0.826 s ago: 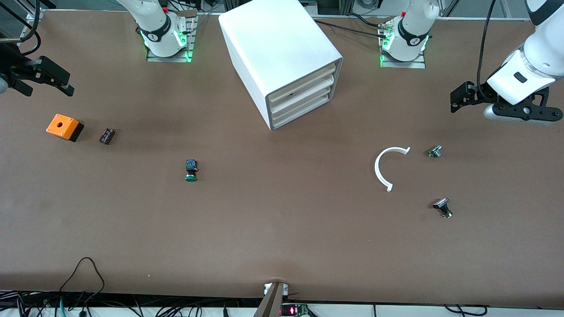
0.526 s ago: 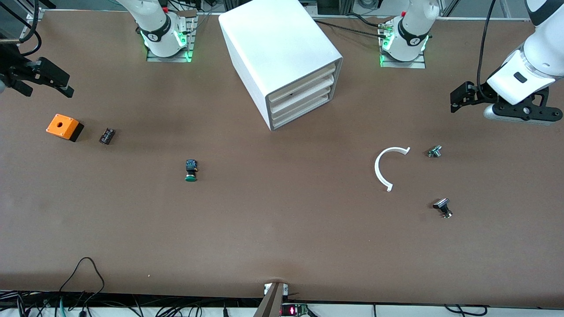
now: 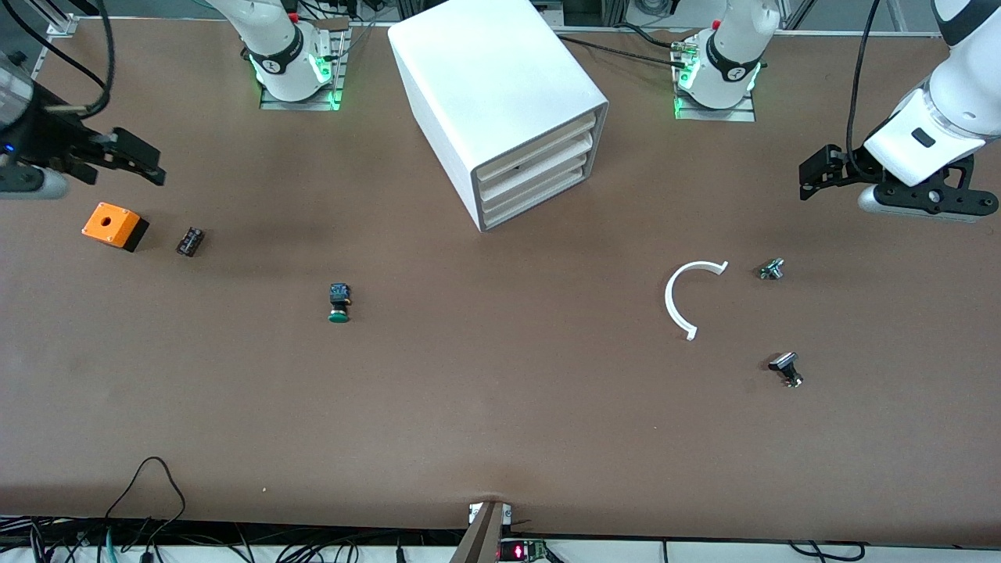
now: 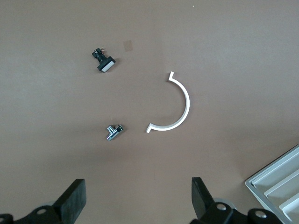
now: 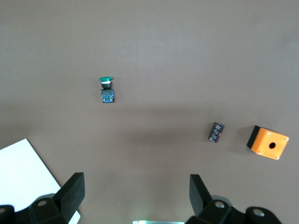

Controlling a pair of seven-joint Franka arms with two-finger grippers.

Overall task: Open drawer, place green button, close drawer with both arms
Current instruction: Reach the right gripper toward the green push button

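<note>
two end effectors hung apart and empty: right end effector (image 3: 125,156) over the table's right-arm edge, left end effector (image 3: 821,176) over the left-arm edge. button (image 3: 339,303) lay mid-table; drawer (image 3: 539,199) shut.

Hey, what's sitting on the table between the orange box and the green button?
One small black part lies close beside the orange box; from it to the button the brown table is bare. The front view shows this, and the right wrist view agrees.
</note>
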